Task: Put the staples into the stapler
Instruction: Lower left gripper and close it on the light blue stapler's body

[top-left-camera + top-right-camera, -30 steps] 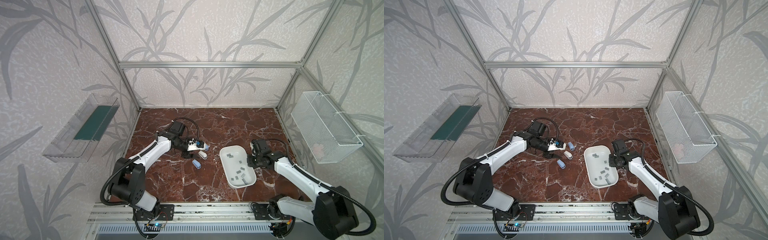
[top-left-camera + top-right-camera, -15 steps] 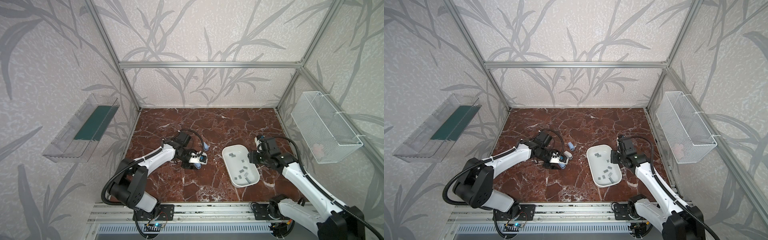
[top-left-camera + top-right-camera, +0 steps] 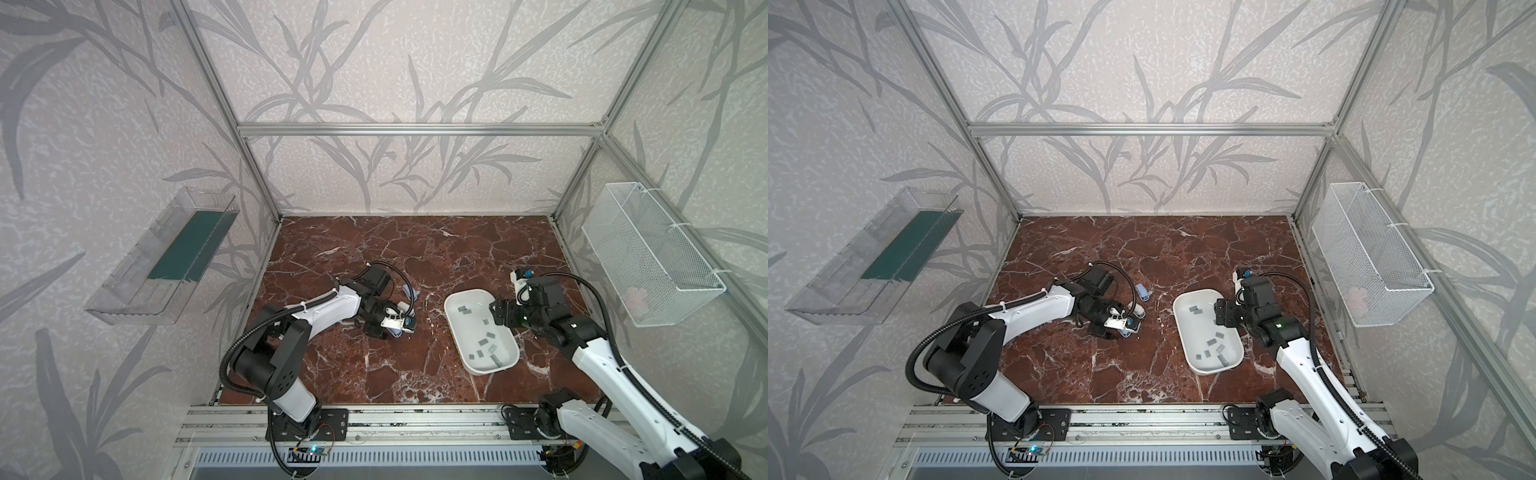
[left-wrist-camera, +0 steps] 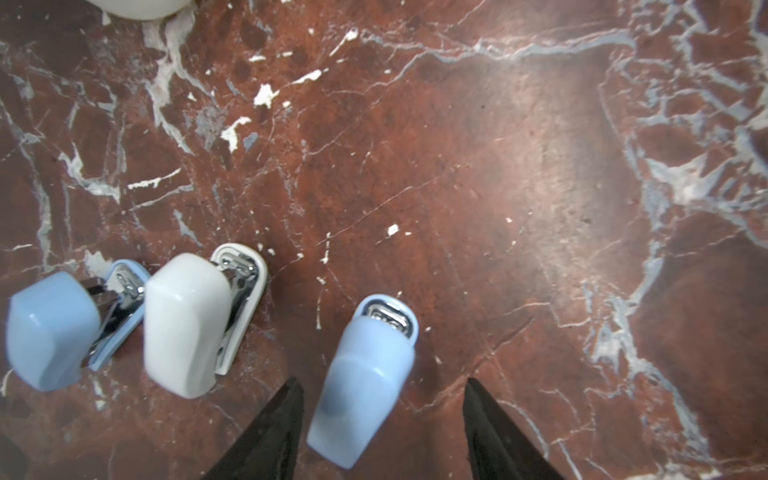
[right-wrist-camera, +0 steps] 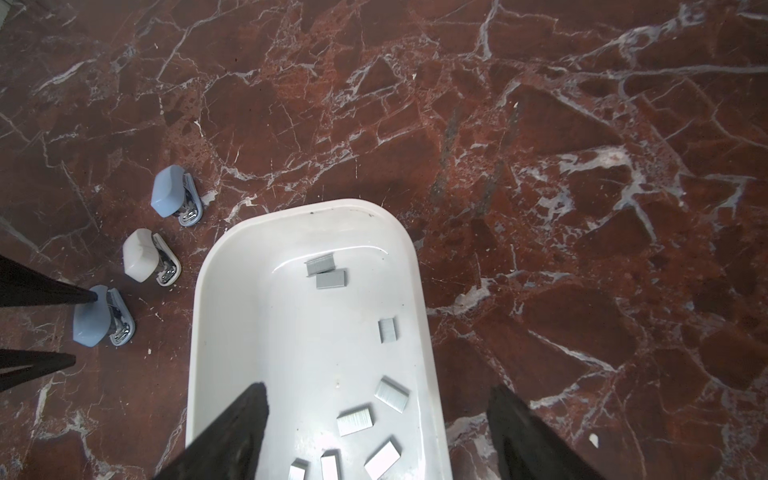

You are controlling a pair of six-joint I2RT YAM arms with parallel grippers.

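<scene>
Three small staplers lie on the marble. My left gripper (image 4: 381,380) is open and low over the table, straddling the nearest blue stapler (image 4: 365,374), with a gap on each side. In both top views this gripper (image 3: 390,328) (image 3: 1113,330) hides most of that stapler. The staples (image 5: 331,278) are several grey strips lying loose in a white tray (image 5: 291,332) (image 3: 469,328). My right gripper (image 5: 377,387) (image 3: 498,316) hangs open above the tray's right side, with some staples below the gap and nothing held.
A white stapler (image 4: 187,324) (image 5: 141,254) and a second blue stapler (image 4: 50,328) (image 5: 168,197) lie close beside the straddled one. A wire basket (image 3: 648,257) hangs on the right wall and a clear shelf (image 3: 166,257) on the left wall.
My left gripper has moved toward the front, from the far staplers to the nearest blue one. My right gripper has opened wide and its arm has risen over the tray.
</scene>
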